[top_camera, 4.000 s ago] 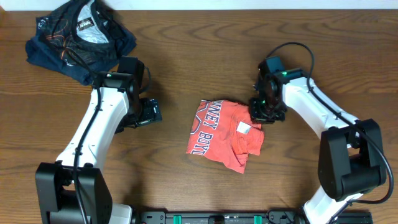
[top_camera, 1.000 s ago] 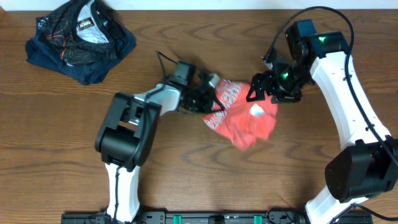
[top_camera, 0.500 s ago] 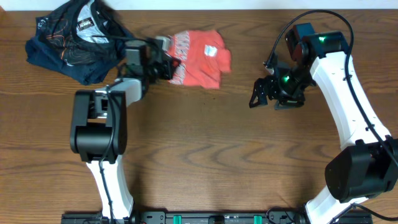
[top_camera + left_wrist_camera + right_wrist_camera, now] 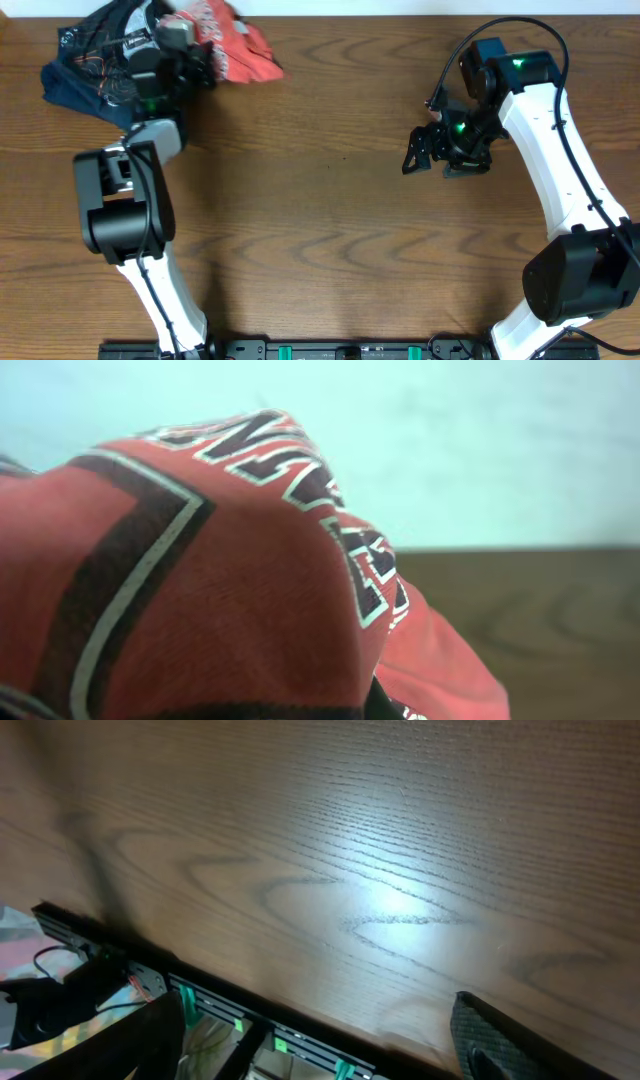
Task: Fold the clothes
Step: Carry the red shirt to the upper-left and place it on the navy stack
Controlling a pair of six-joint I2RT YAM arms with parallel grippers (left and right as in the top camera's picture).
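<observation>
Red shirt (image 4: 238,45) sat bunched just right of the dark pile (image 4: 95,72), my left gripper (image 4: 198,62) clamped on its pile-side end, while I saw my right gripper (image 4: 430,160) far right of the pile, above the table (image 4: 320,230), fingers spread, holding nothing.

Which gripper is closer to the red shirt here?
Left. The left gripper holds the red shirt by its edge; the right gripper hovers open over bare wood, far off to the right.
</observation>
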